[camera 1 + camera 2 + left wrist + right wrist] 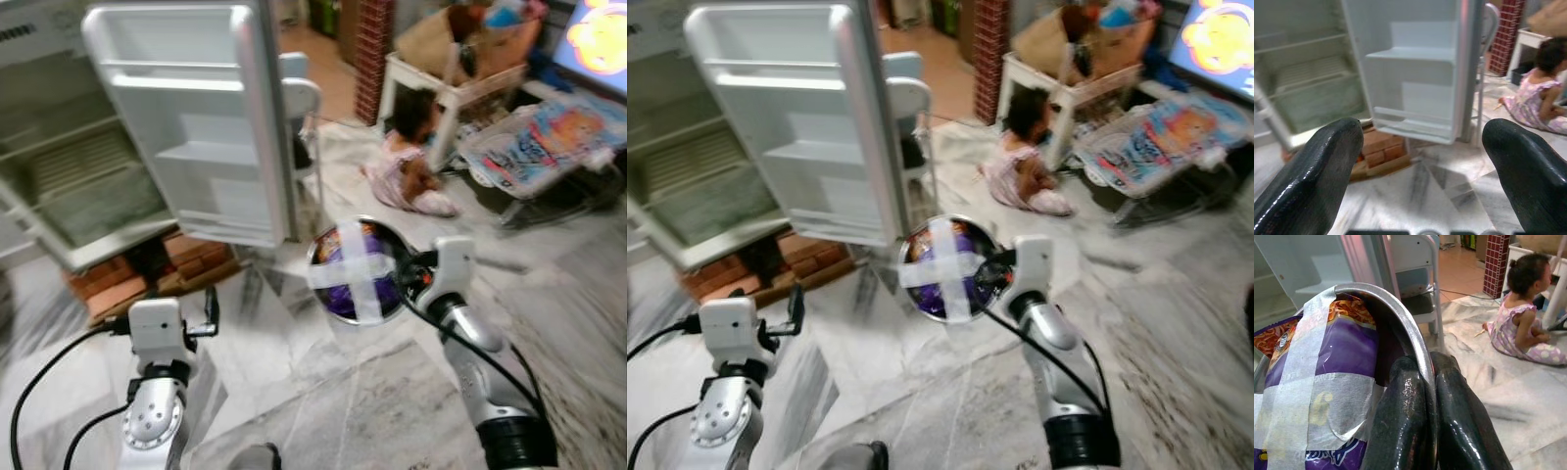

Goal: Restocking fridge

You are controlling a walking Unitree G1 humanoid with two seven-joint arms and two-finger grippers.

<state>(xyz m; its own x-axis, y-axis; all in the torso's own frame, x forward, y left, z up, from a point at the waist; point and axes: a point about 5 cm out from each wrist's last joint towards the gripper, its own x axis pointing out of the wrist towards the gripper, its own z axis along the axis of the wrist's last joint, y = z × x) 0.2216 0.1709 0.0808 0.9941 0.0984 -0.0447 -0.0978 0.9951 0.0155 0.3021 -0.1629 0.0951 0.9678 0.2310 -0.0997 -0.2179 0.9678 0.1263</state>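
Note:
A steel bowl holds a purple snack packet strapped in with a cross of white tape. My right gripper is shut on the bowl's rim and holds it up above the marble floor, in front of the fridge. The fridge stands open at the left with bare shelves. Its white door is swung out toward me, with its door racks bare. My left gripper is open with nothing between its fingers, held low and pointing at the fridge door.
A person sits on the floor beyond the door. A white chair stands behind the door. Bricks prop up the fridge. A white table with bags and a colourful cot stand at the right.

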